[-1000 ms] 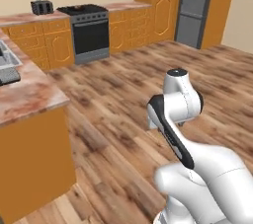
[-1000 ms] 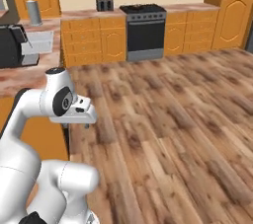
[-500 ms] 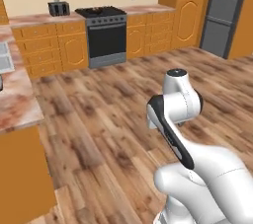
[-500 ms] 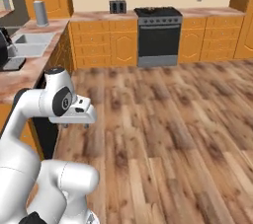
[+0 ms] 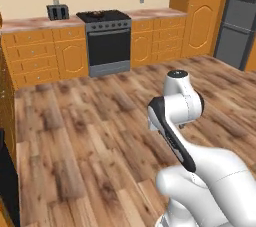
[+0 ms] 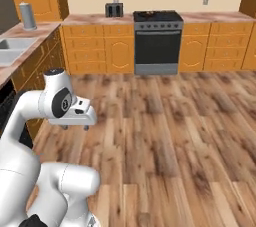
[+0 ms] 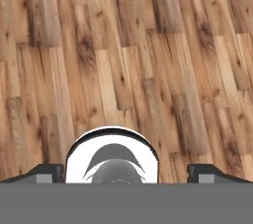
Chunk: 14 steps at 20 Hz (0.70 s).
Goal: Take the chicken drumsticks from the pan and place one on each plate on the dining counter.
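Note:
My gripper [image 7: 126, 172] hangs over bare wooden floor. Its two dark fingertips [image 7: 47, 172] stand wide apart at the bottom of the hand view, open with nothing between them. In the right base view the gripper [image 6: 75, 126] points down from the folded arm, far from the stove. On the black stove top [image 6: 156, 16] at the far wall lies a low dark shape [image 6: 148, 14], possibly the pan, too small to tell. The drumsticks cannot be made out. The plates and the dining counter are out of view.
The stove [image 5: 106, 41] stands between orange cabinets under marbled worktops. A toaster [image 5: 57, 11] sits left of it, and a grey fridge [image 5: 239, 21] is at the far right. A sink counter [image 6: 20, 51] with a grey canister [image 6: 27, 16] runs close on my left. Wooden floor [image 6: 170, 121] lies between.
The whole scene has swung across both base views: the base has turned, bringing the stove toward the middle. The arm keeps its folded pose and the gripper stays open.

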Available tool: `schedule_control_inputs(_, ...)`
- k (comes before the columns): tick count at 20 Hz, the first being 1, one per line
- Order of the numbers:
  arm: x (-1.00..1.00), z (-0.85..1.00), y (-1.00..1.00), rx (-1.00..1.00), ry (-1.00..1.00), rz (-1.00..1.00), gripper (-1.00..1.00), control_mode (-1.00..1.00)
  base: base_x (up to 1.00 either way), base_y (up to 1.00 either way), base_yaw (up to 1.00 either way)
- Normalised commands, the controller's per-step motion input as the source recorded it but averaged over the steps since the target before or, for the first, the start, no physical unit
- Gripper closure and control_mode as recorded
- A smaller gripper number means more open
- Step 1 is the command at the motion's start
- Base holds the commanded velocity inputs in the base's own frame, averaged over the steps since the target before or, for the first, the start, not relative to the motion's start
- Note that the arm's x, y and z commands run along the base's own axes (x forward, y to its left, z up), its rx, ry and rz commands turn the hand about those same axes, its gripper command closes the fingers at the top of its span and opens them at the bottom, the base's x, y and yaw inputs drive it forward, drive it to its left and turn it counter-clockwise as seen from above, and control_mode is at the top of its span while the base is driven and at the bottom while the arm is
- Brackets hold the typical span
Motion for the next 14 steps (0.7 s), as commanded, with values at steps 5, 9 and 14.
schedule_control_inputs(5, 0.00, 0.00, 0.00, 0.00, 0.00, 0.00, -1.00, 1.00, 1.00, -0.54, 0.00)
schedule_control_inputs(9, 0.00, 0.00, 0.00, 0.00, 0.00, 0.00, -1.00, 1.00, 1.00, -0.24, 0.00)
schedule_control_inputs(14, 0.00, 0.00, 0.00, 0.00, 0.00, 0.00, -1.00, 1.00, 1.00, 0.00, 0.00)
